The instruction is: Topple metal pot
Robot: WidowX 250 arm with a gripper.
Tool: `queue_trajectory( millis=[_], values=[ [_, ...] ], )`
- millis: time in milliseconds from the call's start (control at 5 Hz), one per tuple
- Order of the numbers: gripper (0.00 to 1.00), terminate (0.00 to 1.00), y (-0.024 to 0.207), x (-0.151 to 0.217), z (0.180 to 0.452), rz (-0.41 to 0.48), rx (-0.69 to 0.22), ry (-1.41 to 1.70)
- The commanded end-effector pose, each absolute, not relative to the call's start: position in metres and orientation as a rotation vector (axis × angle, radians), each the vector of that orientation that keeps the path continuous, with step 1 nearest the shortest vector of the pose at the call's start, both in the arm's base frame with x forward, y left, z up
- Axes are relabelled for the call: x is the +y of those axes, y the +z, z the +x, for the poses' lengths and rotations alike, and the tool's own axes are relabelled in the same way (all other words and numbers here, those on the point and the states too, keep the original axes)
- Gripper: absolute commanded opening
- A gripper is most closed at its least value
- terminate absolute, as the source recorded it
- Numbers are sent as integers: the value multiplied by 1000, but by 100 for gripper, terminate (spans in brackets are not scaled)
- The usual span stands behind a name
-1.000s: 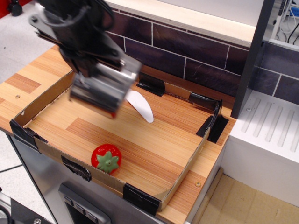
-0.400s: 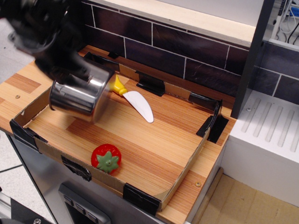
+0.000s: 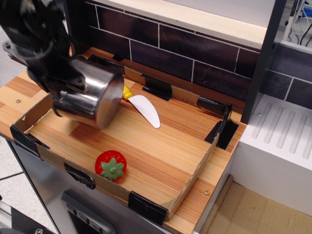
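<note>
The metal pot (image 3: pixel 90 100) is shiny steel and lies tilted on its side at the left of the cardboard tray, its flat base facing right and toward me. It hangs just above the wooden floor with a shadow under it. My black gripper (image 3: pixel 61 84) is at the pot's rim end on the left and appears shut on it. The fingertips are hidden behind the pot and the arm.
A red toy strawberry (image 3: pixel 111 165) sits near the tray's front wall. A white-bladed toy knife with a yellow handle (image 3: pixel 146 109) lies just right of the pot. The low cardboard tray wall (image 3: pixel 195 170) rings the area. Dark tiles (image 3: pixel 195 53) back it, and a white ribbed unit (image 3: pixel 282 131) stands to the right.
The pot went from upright and raised over the tray to the left side, and it is now tipped onto its side. The arm swung left with it.
</note>
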State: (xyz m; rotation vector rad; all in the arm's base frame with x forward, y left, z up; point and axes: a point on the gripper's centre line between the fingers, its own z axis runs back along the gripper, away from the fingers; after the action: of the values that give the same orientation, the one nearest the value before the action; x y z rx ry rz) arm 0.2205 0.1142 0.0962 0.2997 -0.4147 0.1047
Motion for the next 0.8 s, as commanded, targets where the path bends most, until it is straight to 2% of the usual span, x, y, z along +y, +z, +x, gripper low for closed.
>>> queue_trajectory(
  millis=[0, 400, 600],
  values=[
    [100, 0, 143, 136, 215, 256, -416, 140],
    [100, 0, 196, 141, 217, 160, -460, 205],
    [100, 0, 214, 138, 222, 117, -456, 230]
  ],
)
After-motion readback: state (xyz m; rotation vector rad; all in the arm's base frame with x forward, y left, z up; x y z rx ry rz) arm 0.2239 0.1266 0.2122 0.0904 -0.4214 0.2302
